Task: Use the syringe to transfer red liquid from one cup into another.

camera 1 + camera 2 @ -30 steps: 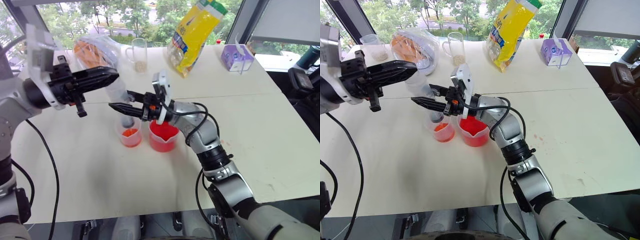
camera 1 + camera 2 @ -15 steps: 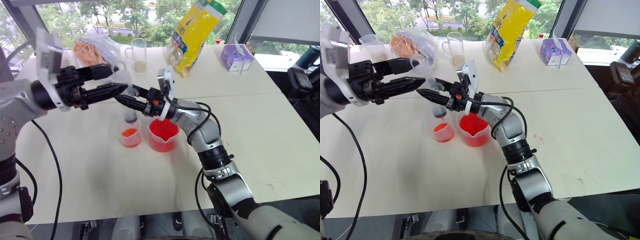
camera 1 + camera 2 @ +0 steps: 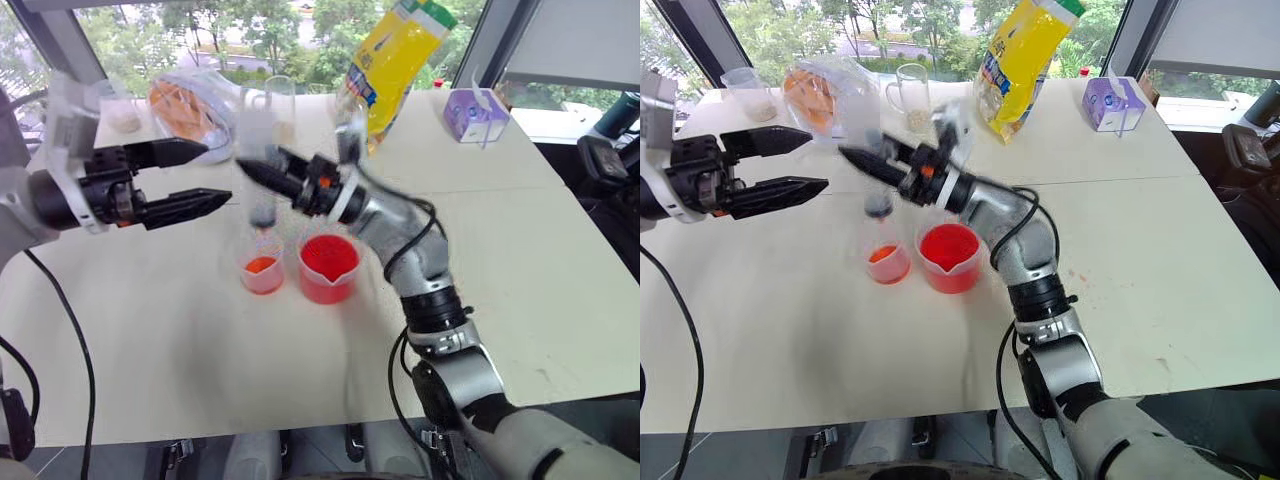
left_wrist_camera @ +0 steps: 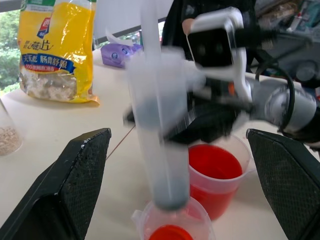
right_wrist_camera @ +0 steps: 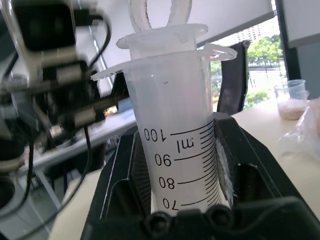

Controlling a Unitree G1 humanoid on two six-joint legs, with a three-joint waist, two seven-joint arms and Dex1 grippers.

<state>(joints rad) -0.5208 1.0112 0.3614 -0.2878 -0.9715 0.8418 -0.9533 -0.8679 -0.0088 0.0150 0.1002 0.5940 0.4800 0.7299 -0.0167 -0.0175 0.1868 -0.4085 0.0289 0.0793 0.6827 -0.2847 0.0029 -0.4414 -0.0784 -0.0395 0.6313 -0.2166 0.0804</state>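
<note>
Both head views look forward and down over the white counter (image 3: 560, 260) from the near side, sharing its cups, while the left wrist view faces the syringe (image 4: 160, 135) closely, and the right wrist view closer still.
</note>
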